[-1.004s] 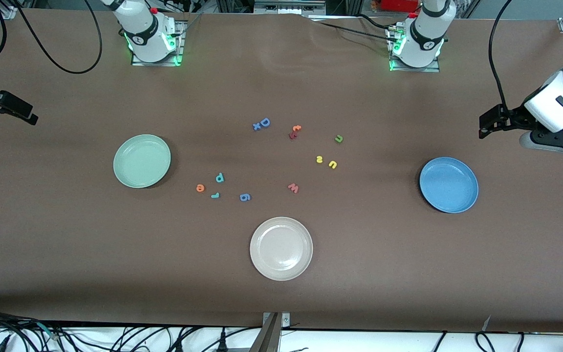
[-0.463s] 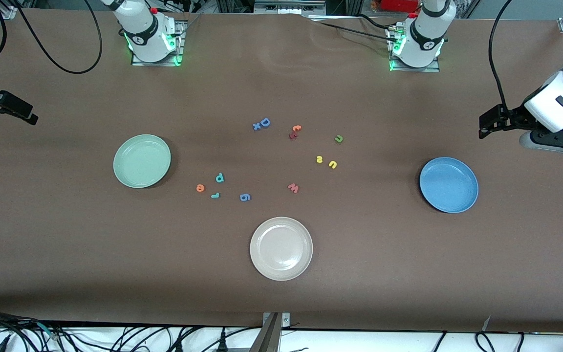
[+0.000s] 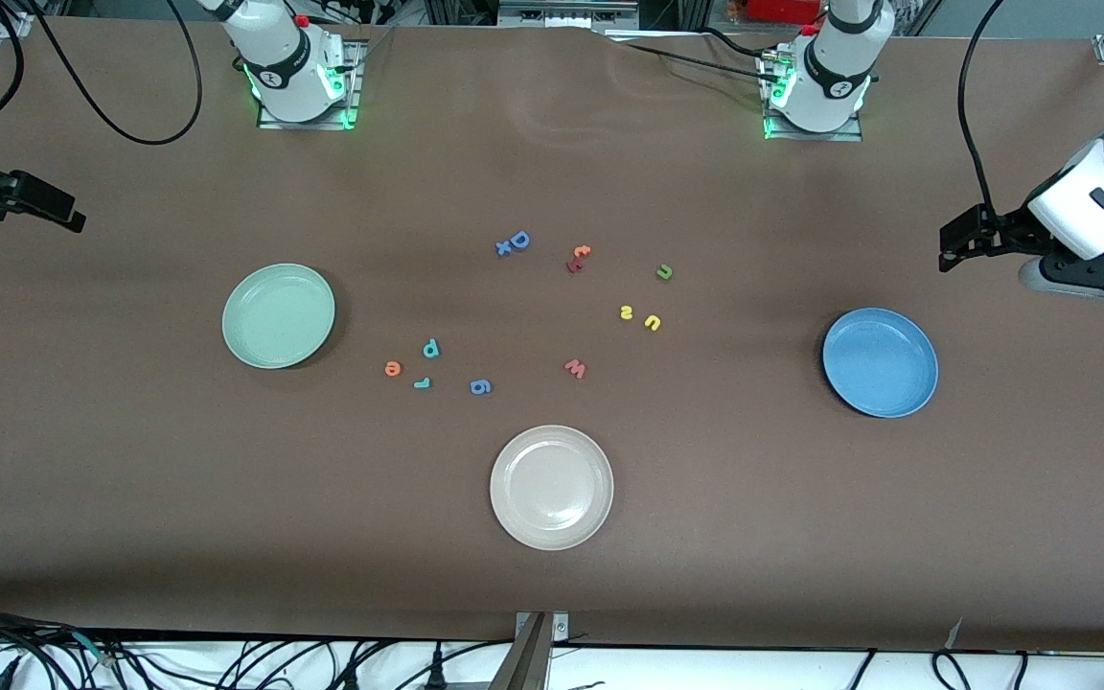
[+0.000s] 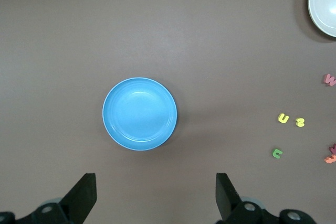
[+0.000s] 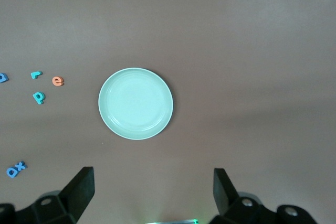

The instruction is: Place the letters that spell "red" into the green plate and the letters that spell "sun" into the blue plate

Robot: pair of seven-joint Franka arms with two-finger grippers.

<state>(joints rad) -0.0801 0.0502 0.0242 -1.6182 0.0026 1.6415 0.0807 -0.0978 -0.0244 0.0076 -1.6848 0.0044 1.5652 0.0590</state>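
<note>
both claws hang wide open with nothing in them, left gripper [image 4: 155,198] over bare table near the blue plate [image 3: 880,362], right gripper [image 5: 152,195] near the green plate [image 3: 278,315]. we see neither plate holding a letter: the "red" letters [image 3: 393,368] and "sun" letters [image 3: 652,322] lie on the table between them.

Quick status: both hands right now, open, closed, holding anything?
Left hand: open, empty, up over the table by the round bright blue plate.
Right hand: open, empty, near the round pale green plate.
</note>
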